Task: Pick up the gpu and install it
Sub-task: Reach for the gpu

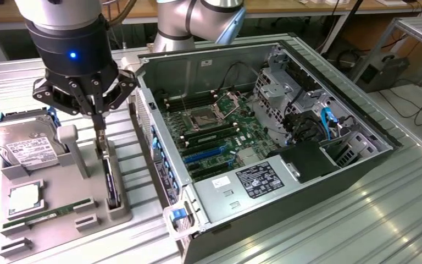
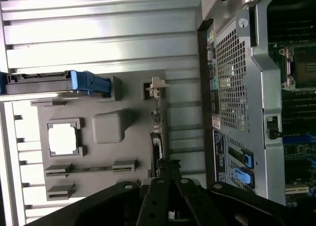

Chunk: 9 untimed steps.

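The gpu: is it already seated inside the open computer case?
No, the gpu stands on edge in the grey tray beside the case.

Arm [image 1: 72,33] overhead, hand [image 1: 99,127] pointing straight down, fingers [image 1: 96,111] seemingly pinched together.

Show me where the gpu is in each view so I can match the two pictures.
Exterior view: the gpu stands on edge in a slot of the grey holder, below the gripper and beside the computer case.
Wrist view: the gpu is seen edge-on, stretching ahead of the gripper, between the holder's pockets and the case.
Shared landmark: the square silver chip lying in the holder.
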### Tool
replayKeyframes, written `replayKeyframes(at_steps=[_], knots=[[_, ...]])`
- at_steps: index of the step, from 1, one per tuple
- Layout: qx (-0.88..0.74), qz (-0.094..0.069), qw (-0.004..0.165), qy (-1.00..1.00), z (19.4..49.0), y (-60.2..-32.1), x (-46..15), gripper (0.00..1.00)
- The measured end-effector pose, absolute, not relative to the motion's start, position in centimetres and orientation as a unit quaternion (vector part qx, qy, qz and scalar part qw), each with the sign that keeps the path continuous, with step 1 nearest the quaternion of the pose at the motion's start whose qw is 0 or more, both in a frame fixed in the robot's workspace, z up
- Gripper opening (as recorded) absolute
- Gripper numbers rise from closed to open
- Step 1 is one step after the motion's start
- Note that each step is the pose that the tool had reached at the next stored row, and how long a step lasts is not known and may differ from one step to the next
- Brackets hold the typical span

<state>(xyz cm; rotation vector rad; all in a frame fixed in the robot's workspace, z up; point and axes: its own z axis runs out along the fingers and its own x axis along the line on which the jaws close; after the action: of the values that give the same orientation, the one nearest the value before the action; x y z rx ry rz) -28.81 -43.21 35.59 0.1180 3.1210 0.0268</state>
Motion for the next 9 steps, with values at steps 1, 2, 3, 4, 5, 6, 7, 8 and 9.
replayKeyframes(at_steps=[1,2,3,4,5,6,7,8,9], knots=[[0.038,0.007,0.008,0.999,35.44,-43.47,-29.08,0.11],[0.038,0.007,0.008,0.999,35.42,-43.54,-29.11,0.11],[0.038,0.007,0.008,0.999,35.42,-43.56,-29.11,0.11],[0.038,0.007,0.008,0.999,35.42,-43.56,-29.11,0.11],[0.038,0.007,0.008,0.999,35.42,-43.56,-29.11,0.11],[0.038,0.007,0.008,0.999,35.42,-43.56,-29.11,0.11],[0.038,0.007,0.008,0.999,35.42,-43.56,-29.11,0.11],[0.038,0.007,0.008,0.999,35.42,-43.56,-29.11,0.11],[0.038,0.007,0.008,0.999,35.42,-43.56,-29.11,0.11]])
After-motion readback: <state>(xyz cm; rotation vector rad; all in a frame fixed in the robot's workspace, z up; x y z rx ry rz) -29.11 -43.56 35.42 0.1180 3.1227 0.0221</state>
